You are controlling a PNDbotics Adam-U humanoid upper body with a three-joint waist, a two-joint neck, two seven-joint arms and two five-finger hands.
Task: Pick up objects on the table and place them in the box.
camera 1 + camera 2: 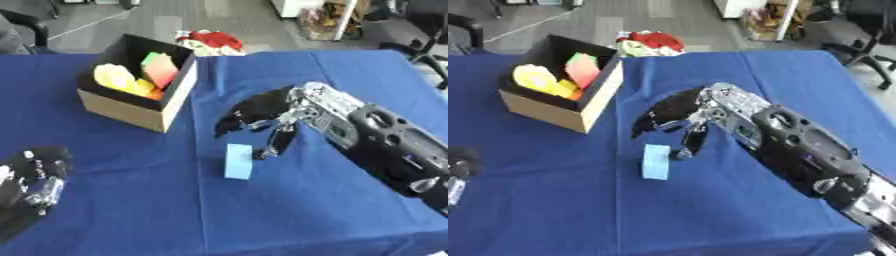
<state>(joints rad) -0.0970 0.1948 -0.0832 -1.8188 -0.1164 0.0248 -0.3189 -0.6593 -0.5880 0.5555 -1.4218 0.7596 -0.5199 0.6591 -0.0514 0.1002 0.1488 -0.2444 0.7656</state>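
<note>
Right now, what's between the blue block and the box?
Nothing but bare blue cloth lies between the blue block and the box, clearest in the left eye view. The right hand hovers beside the block, off that line.

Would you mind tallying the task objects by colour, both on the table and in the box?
Light blue: 1, the block on the blue table, by the right hand
Yellow: 1, in the box
Green-and-red: 1, in the box
Orange: 1, a partly hidden bit
Total: 4
</note>
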